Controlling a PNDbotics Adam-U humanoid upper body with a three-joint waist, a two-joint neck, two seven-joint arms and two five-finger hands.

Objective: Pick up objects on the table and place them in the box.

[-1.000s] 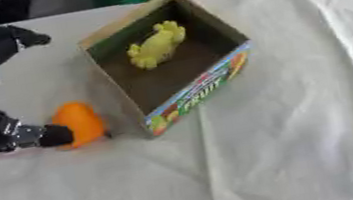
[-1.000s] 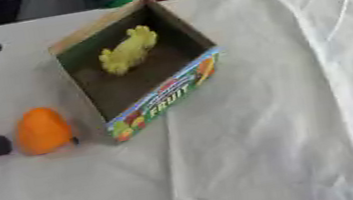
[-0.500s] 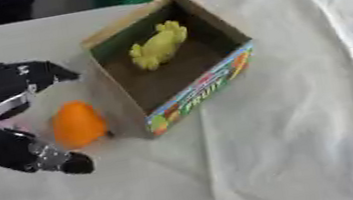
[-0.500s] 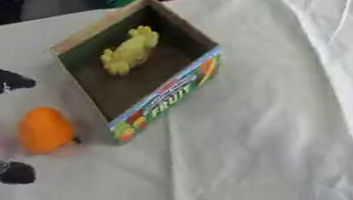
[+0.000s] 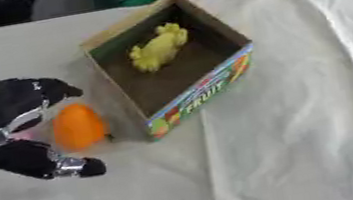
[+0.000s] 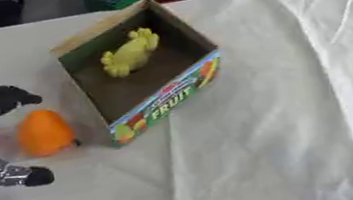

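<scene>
The orange object point(image 5: 78, 126) stands on the cloth-covered surface point(image 5: 312, 151) just beside the left wall of the box point(image 5: 201, 95), its long axis running roughly away from the robot, the narrower end pointing towards the far edge. The left hand point(image 5: 6, 119) sits immediately to the object's left — the fingers point(image 5: 50, 89) arch over above and behind it, the thumb point(image 5: 48, 163) reaches in below and in front, so the object lies in the gap between them, towards the box side. The hand is spread wide and has hold of nothing; whether any finger already touches the orange skin I cannot tell. The right hand shows in neither view, so the left is plainly the one placed for this pick.

Inside the box a yellow object point(image 5: 158, 48) already lies on the floor near the far end, leaving the near half bare.

As I judge it, the coming move turns on closing across the object's short width — fingers and thumb meeting from far and near sides — then lifting it up and to the right over the box wall, which stands taller than the object itself
</scene>
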